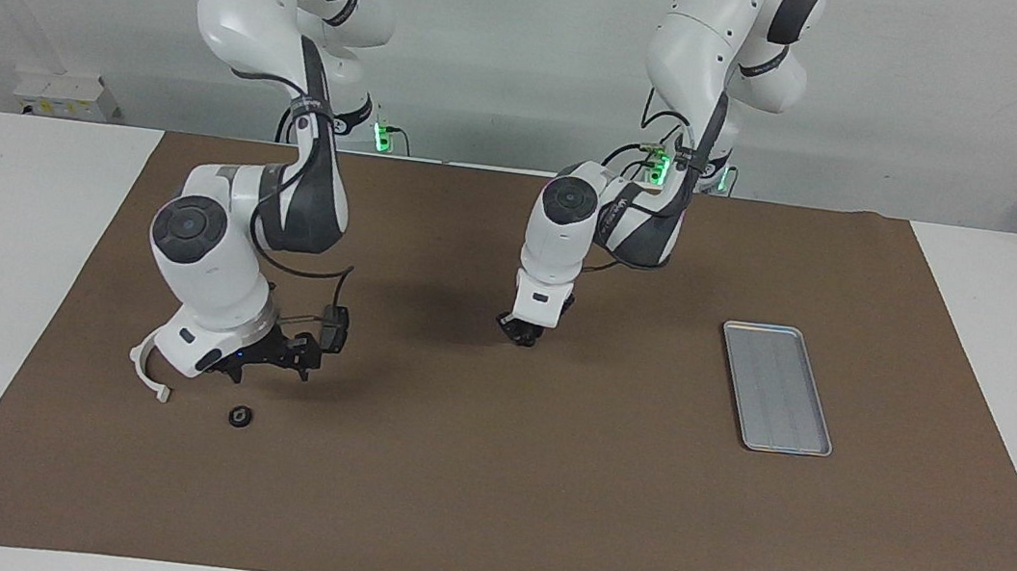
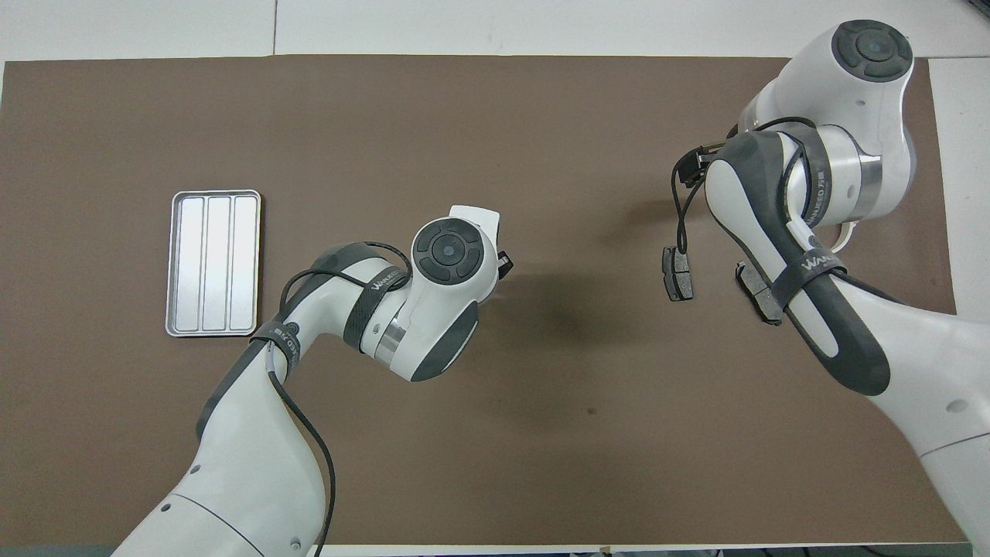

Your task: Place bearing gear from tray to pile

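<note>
The bearing gear (image 1: 239, 416), a small black ring, lies on the brown mat in the pile, beside the white half-ring (image 1: 147, 371) and farther from the robots than a dark brake pad (image 1: 334, 327). My right gripper (image 1: 266, 367) hangs open well above the mat, over the spot between gear and pad, holding nothing. In the overhead view the right arm hides the gear; both brake pads (image 2: 677, 275) (image 2: 762, 300) show there. The silver tray (image 1: 777, 388) (image 2: 214, 263) sits empty at the left arm's end. My left gripper (image 1: 520, 329) waits low over the mat's middle.
The brown mat (image 1: 540, 503) covers most of the white table. A cable loop (image 1: 314, 286) hangs from the right wrist close to the brake pad. The right arm's elbow stands over the pile.
</note>
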Motion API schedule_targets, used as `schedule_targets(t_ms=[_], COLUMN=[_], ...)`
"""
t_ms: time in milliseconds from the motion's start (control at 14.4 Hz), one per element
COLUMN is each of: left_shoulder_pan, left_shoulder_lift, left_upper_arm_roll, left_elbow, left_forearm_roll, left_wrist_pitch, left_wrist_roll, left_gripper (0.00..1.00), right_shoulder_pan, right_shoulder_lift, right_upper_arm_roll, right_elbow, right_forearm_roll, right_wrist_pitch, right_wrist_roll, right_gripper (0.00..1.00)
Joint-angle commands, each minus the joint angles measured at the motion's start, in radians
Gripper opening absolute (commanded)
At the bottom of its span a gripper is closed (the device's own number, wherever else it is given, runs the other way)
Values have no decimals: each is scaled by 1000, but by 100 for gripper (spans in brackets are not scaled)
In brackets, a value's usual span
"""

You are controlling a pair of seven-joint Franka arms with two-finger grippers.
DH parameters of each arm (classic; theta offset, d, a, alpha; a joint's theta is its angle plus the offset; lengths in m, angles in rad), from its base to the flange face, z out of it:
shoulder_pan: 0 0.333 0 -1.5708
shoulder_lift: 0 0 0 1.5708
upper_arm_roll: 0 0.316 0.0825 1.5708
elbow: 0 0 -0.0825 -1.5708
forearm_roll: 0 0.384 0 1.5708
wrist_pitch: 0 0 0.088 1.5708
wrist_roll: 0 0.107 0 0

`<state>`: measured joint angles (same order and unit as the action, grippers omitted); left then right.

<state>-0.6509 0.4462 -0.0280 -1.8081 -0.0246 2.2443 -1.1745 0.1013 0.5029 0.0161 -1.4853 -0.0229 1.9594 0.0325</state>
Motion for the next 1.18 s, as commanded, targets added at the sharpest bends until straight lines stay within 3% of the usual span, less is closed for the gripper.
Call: schedule_targets(t_ms=[0, 208, 556, 695, 764, 1112], left_shoulder_pan=[10, 147, 457, 598, 622, 620], left_shoulder_lift=[-102, -262, -441, -466, -468, -477], left_upper_arm_roll=[17, 19, 17, 17, 19, 20], left_elbow=[-7, -22, -25, -23, -23, 39], left_forearm_roll=[21, 23, 15, 0, -1, 2], left_wrist_pitch=[-150, -273, -448, -471, -476, -538], left_wrist_roll=[-1, 70, 445, 675, 740, 796], left_gripper=[100, 100, 100, 100, 100, 100], right_shoulder_pan=[32, 109, 320, 400, 444, 540], right_shoulder_lift=[-38, -58, -61, -47, -21, 120], right_upper_arm_roll=[5, 10, 10, 10, 10, 8], right_elbow=[-10, -10, -12, -9, -7, 74], right_forearm_roll=[-8, 1, 9, 6, -3, -29], right_wrist_pitch=[-45, -82, -44, -14, 8, 71], right_wrist_roll=[114, 298, 757, 873, 932, 1046], right_gripper=[100, 100, 100, 100, 100, 100])
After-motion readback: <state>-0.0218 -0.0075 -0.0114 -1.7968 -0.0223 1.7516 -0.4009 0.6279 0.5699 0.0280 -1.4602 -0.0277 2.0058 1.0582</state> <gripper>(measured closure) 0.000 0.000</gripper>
